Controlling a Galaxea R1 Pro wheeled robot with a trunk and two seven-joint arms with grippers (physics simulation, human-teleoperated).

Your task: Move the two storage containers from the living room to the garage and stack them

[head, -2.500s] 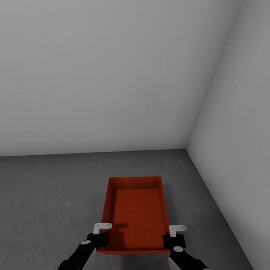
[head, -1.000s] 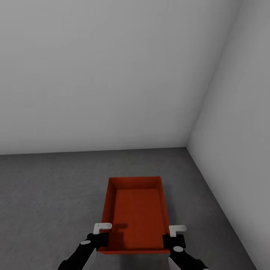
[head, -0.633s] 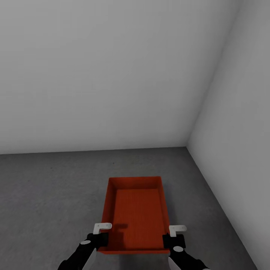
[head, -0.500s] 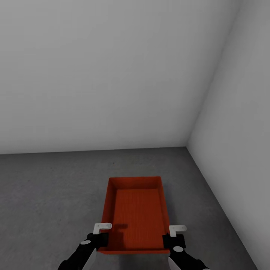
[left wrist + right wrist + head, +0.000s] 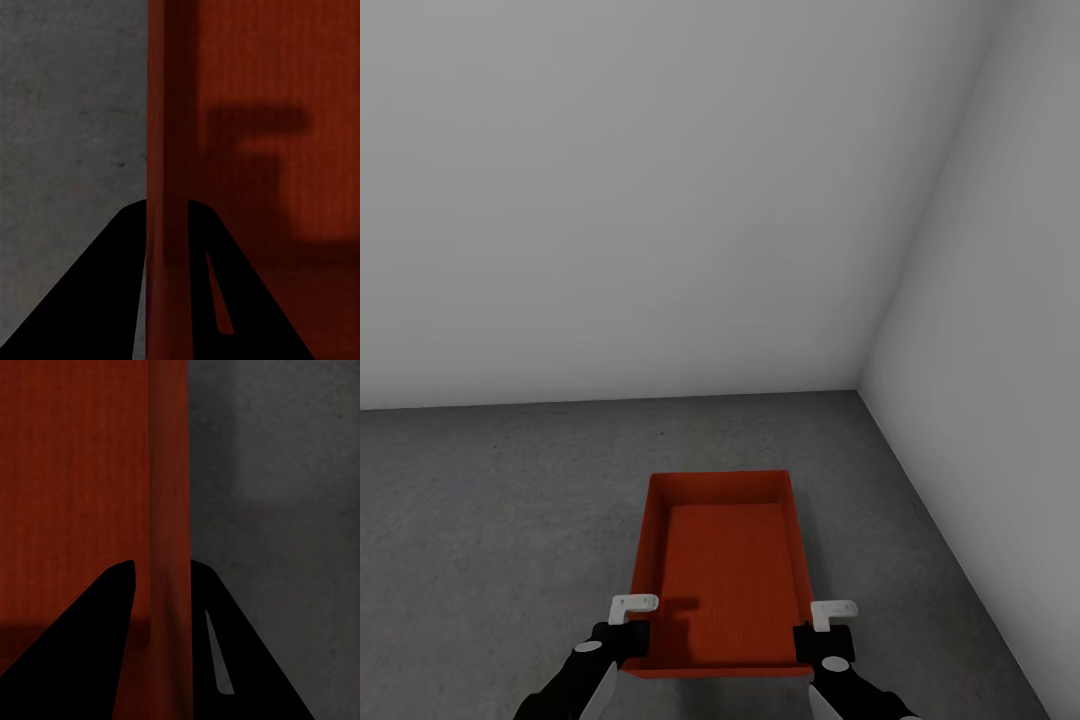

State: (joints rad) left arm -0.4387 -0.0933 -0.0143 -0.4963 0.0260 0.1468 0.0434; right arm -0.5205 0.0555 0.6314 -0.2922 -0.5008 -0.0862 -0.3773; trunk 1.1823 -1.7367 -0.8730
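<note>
We're in the garage corner now, two plain white walls (image 5: pixel 660 200) meeting at the right of the head view, dark grey concrete floor (image 5: pixel 480 520) spreading out below. Front and centre is one orange-red storage container (image 5: pixel 720 570), open top facing up, its long axis running away from the robot toward the back wall. Nothing in it, just the ribbed bottom and a soft shadow near the left corner.

Both arms are on it. The left gripper (image 5: pixel 624 632) sits at the near-left corner, the right gripper (image 5: pixel 822 634) at the near-right corner, each pinching a long side wall close to the near end. From the left wrist, the thin red wall (image 5: pixel 166 150) runs straight between the two dark fingers (image 5: pixel 112 285), one finger outside over the concrete, one inside over the bin's bottom. Narrow grip, clamped on the wall. The right wrist gives the mirror picture: wall (image 5: pixel 169 495) between the fingers (image 5: pixel 240 652), red interior on one side, grey floor on the other. Also closed tight on it.

Whether the container is resting on the floor or held just above it is hard to call from here; it lies level and low.
</note>
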